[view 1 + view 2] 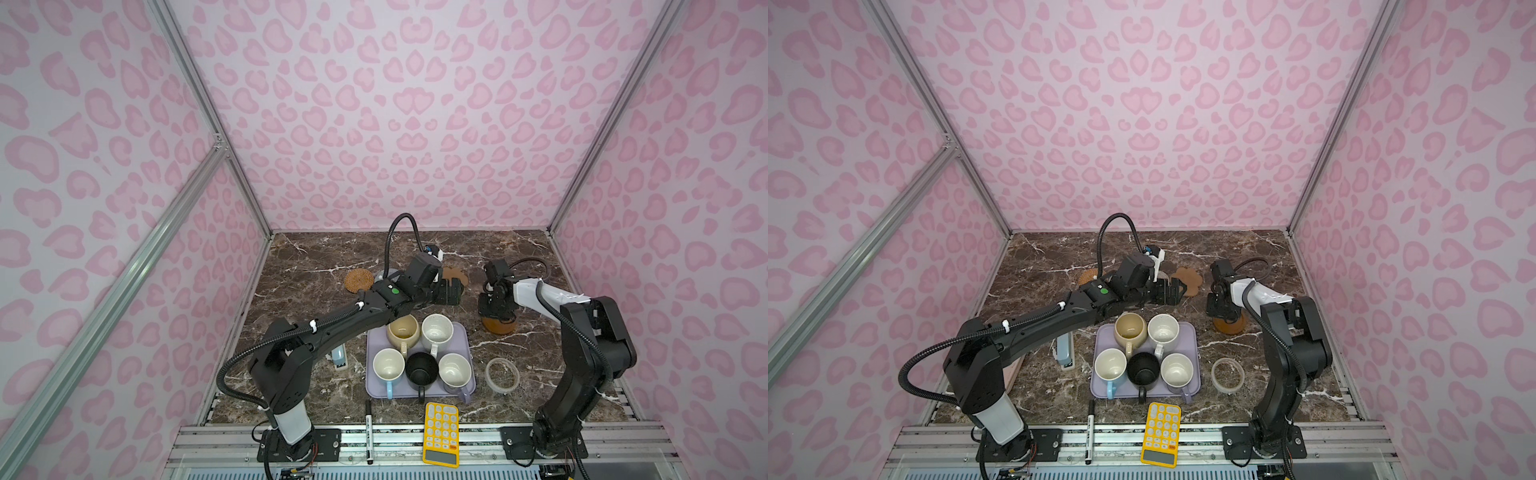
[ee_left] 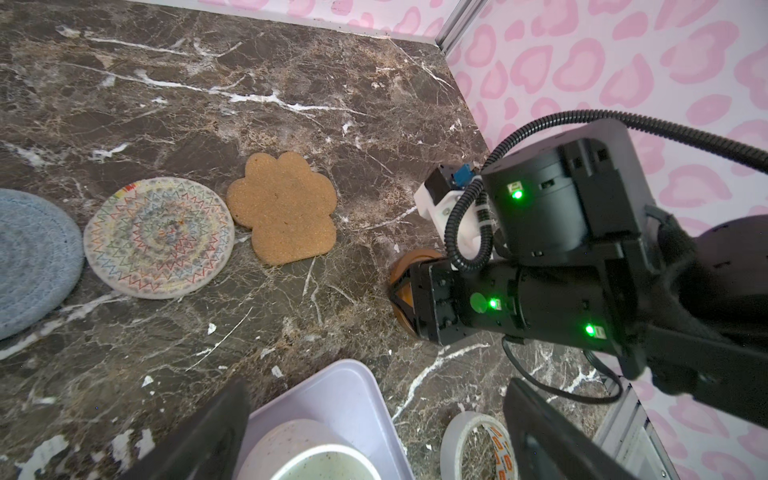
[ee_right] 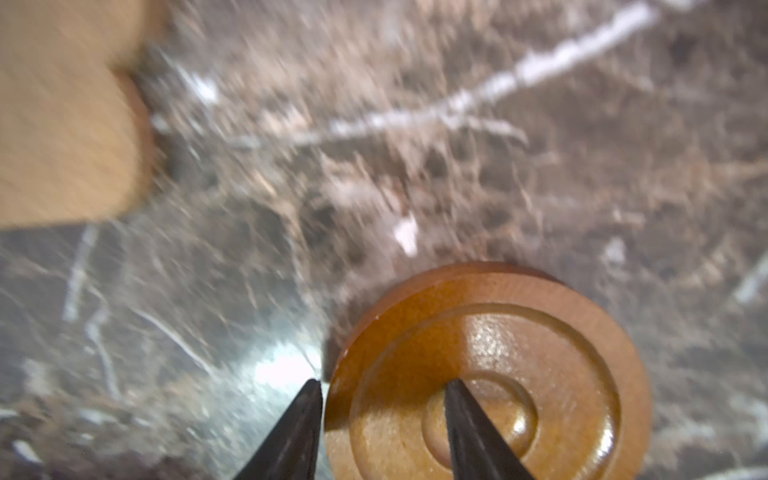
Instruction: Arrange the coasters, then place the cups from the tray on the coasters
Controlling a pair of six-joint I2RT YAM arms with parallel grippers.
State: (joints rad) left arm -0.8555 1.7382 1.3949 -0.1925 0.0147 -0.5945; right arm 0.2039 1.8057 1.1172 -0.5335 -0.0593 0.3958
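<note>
Right hand (image 1: 496, 318) is seen in both top views lowered onto a glossy amber-brown disc coaster (image 1: 498, 328) on the dark marble tabletop (image 1: 316, 266), to the right of a flat lavender plastic tray (image 1: 372, 386) on which five varicoloured handled ceramic mugs (image 1: 437, 330) are packed close. Left hand (image 1: 451, 292) is held spread and empty over the tray's far edge, just before a brown flower-shaped cork coaster (image 1: 459, 275), and a woven orange-tan round coaster (image 1: 358, 280) is laid further left. In the left wrist view a woven grey-blue round coaster (image 2: 33, 257), a woven cream round coaster (image 2: 160, 239) and the flower shape are shown in a row, just beside one another, with the disc set apart. In the right wrist view the disc appears pinched by its rim, one fingertip (image 3: 297, 428) outside the edge and one in the centre recess. Such a shallow hold on a slick surface could be lost, and the disc dropped askew or pushed onto the flower shape; the two hands, near each other, could be knocked together. A translucent tape ring (image 1: 502, 375) beside the tray might be mistaken for a coaster, and the rear mugs are partly barred by the left arm stretched above them.
</note>
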